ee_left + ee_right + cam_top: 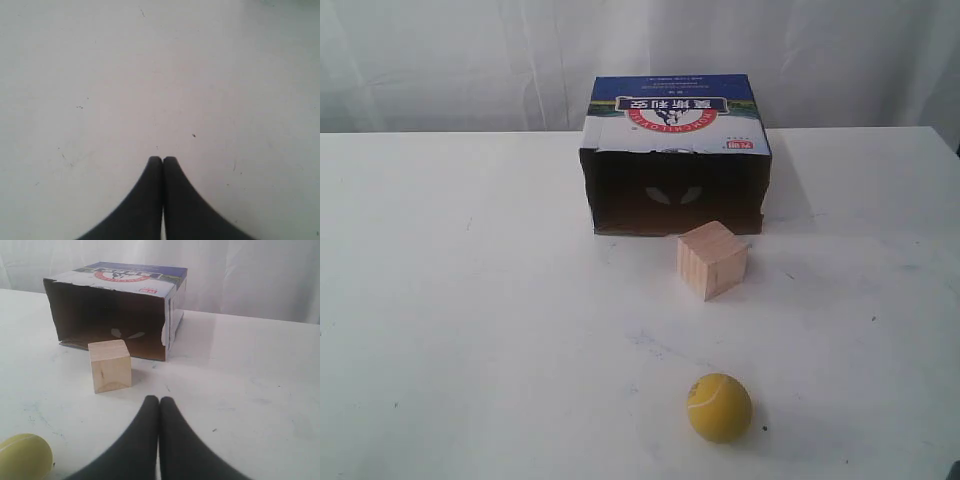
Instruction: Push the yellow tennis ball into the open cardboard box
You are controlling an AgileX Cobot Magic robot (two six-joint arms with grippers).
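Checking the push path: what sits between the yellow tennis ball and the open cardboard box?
A pale wooden cube stands there, nearer the open cardboard box than the yellow tennis ball; the exterior view shows it.

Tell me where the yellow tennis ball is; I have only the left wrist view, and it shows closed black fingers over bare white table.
Observer: The yellow tennis ball lies on the table at the front of the exterior view, with nothing touching it.
Operator: Is its path free?
Observer: No. A wooden cube stands between the ball and the open cardboard box, just before its opening.
Operator: And the other gripper?
Observer: The right gripper is shut and faces the cube and box, with the ball close beside it.
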